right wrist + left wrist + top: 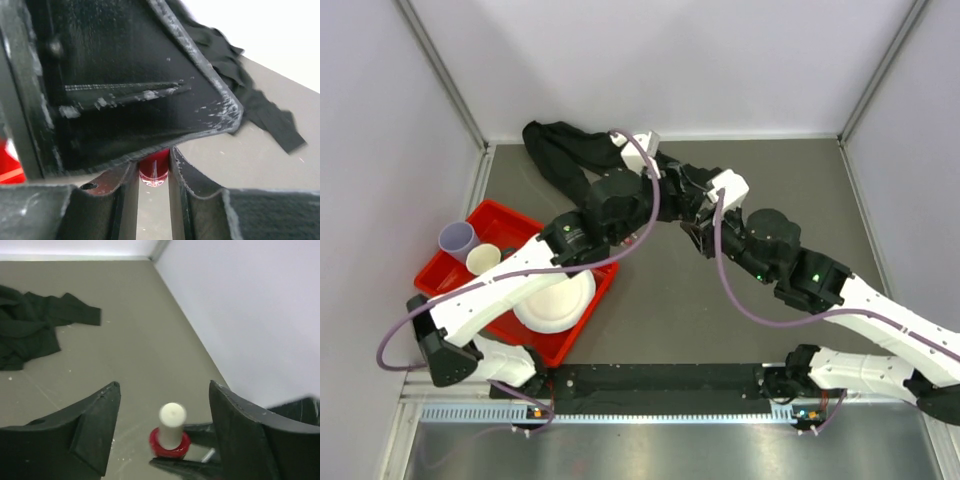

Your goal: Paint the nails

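Right fingers (195, 200) pinch the red bottle (170, 445) low. Left fingers (95, 420) stand wide either side of its white cap (172, 417), apart from it. Closing off-centre could twist the bottle loose and spill polish. The nails are hidden; the black sleeve (30, 330) lies beyond the bottle.
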`<state>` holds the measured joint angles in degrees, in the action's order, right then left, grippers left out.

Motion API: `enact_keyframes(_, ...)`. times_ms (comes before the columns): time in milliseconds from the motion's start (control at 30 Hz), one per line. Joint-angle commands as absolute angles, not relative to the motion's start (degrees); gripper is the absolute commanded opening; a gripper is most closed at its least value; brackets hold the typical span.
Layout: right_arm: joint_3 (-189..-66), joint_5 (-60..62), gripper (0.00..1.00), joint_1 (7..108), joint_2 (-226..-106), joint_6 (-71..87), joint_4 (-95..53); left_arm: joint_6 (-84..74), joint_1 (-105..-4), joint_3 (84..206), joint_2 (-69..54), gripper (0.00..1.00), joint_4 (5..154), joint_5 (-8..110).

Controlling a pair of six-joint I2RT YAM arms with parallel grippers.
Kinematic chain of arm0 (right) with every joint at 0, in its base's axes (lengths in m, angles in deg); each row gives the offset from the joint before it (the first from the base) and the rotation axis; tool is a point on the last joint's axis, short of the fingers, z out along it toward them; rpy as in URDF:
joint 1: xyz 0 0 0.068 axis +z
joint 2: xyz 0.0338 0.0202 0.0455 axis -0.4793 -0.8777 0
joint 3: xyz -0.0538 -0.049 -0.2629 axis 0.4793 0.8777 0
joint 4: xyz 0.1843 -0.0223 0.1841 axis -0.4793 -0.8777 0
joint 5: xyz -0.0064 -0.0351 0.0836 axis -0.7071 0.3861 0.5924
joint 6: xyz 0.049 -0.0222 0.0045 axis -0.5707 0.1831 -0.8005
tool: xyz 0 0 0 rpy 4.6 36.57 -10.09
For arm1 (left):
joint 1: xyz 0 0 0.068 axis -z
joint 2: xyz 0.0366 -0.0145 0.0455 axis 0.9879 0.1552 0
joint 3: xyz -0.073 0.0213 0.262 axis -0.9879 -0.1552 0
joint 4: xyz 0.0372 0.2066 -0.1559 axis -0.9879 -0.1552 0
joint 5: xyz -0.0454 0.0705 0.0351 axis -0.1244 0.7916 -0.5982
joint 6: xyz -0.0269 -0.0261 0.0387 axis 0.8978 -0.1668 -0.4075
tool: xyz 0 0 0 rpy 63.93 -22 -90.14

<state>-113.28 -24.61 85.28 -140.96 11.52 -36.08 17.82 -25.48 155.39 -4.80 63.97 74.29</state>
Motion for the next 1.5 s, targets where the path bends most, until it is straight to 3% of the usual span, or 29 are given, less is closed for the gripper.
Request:
enact_keyframes(0,-113.9,-6.6,0.00,81.0,-138.4,13.0,-32.7,15.6,-32.9,151.8,-12.5,0.77,72.6,52.8)
enact_keyframes(100,-113.4,4.5,0.00,79.1,-137.3,12.9,-33.9,12.9,-40.0,151.0,-15.2,0.78,73.5,38.1)
enact_keyframes(267,-113.7,18.3,0.00,74.6,-135.8,9.7,-33.7,17.1,-47.1,145.9,-17.2,0.67,86.1,13.3)
enact_keyframes(400,-113.6,28.1,0.00,71.8,-134.9,5.9,-30.9,26.1,-49.8,141.5,-15.5,0.62,100.5,2.0)
enact_keyframes(533,-113.8,34.6,0.00,70.4,-135.1,3.9,-29.5,36.3,-49.7,140.2,-12.8,0.63,112.4,-4.6)
enact_keyframes(733,-113.6,36.1,0.00,69.9,-136.3,2.0,-26.8,36.7,-48.8,138.9,-13.3,0.56,114.8,-6.5)
enact_keyframes(1000,-113.9,39.0,0.00,68.9,-138.1,-0.8,-23.0,30.7,-47.3,138.7,-14.4,0.45,107.5,-5.8)
enact_keyframes(1133,-113.9,38.9,0.00,68.9,-139.1,-0.8,-22.9,30.7,-47.1,139.8,-14.4,0.34,107.5,-4.5)
enact_keyframes(1200,-113.7,37.9,0.00,68.9,-139.3,-0.8,-23.2,28.5,-47.1,141.5,-14.1,0.21,104.4,-3.0)
enact_keyframes(1233,-113.8,36.3,0.00,68.9,-139.3,-0.5,-23.6,27.0,-46.9,142.3,-14.2,0.16,102.5,-2.3)
enact_keyframes(1267,-114.1,34.9,0.00,68.8,-139.3,0.0,-24.1,25.2,-46.7,143.0,-14.4,0.03,96.5,-1.5)
enact_keyframes(1300,-114.2,33.4,0.00,68.9,-139.3,0.6,-25.8,20.4,-46.5,144.8,-14.6,0.00,92.9,2.3)
enact_keyframes(1400,-114.8,23.3,0.00,68.9,-138.9,2.1,-29.3,10.7,-45.3,148.0,-15.7,0.00,78.2,14.4)
enact_keyframes(1467,-115.6,10.1,0.00,71.4,-138.8,3.5,-31.9,8.3,-43.5,149.2,-16.8,0.00,73.6,23.6)
